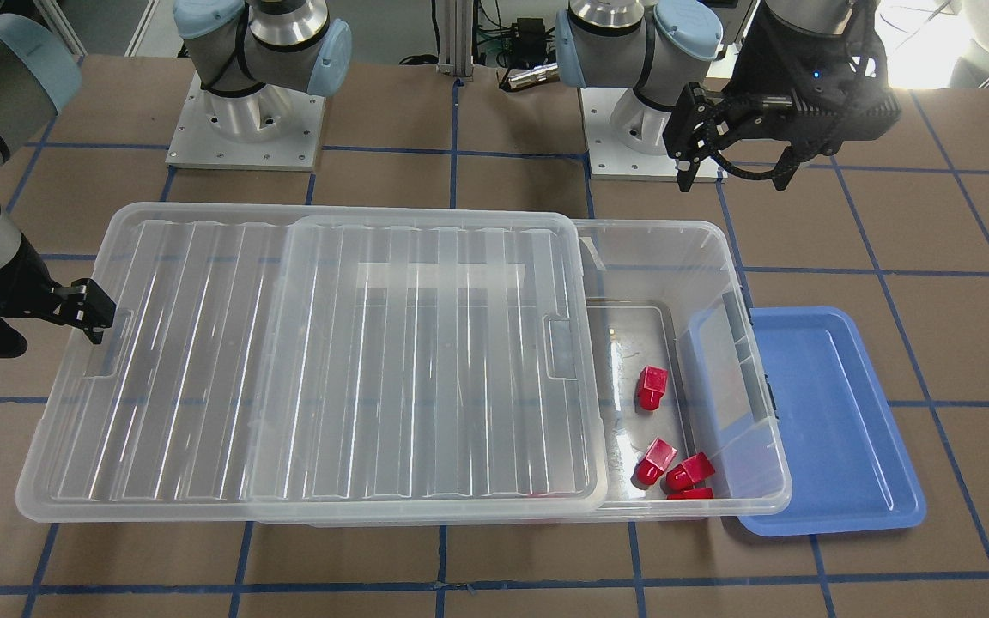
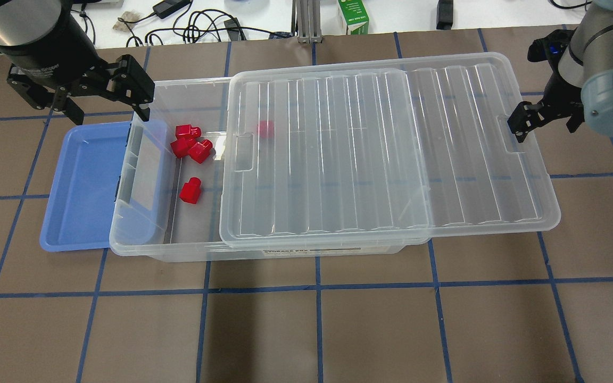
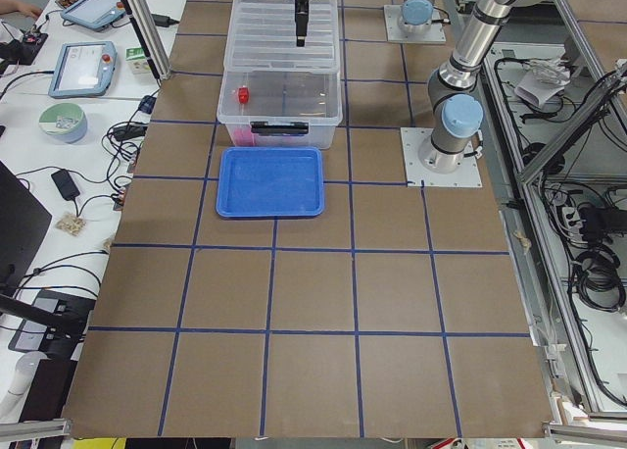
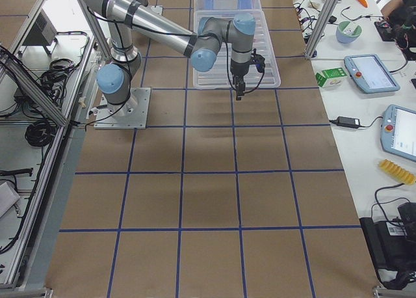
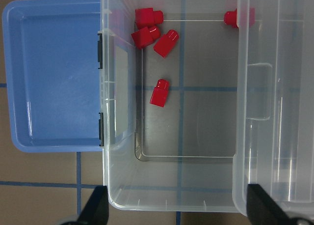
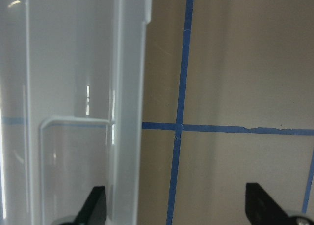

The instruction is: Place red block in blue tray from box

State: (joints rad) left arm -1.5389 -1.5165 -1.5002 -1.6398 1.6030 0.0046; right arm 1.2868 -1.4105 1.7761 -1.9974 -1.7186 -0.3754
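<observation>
The large clear plastic box carries a label strip on its near wall, too blurred to read. Small glossy red blocks lie inside its uncovered end, whose rim overhangs the shallow blue plastic tray. Farther back, the left tool hangs spread; the right tool, also spread, straddles the end rim of the ribbed clear lid.

A brown matte tabletop carries a grid of blue tape lines. Beyond it, a white bench holds black cables and a green-and-white carton.
</observation>
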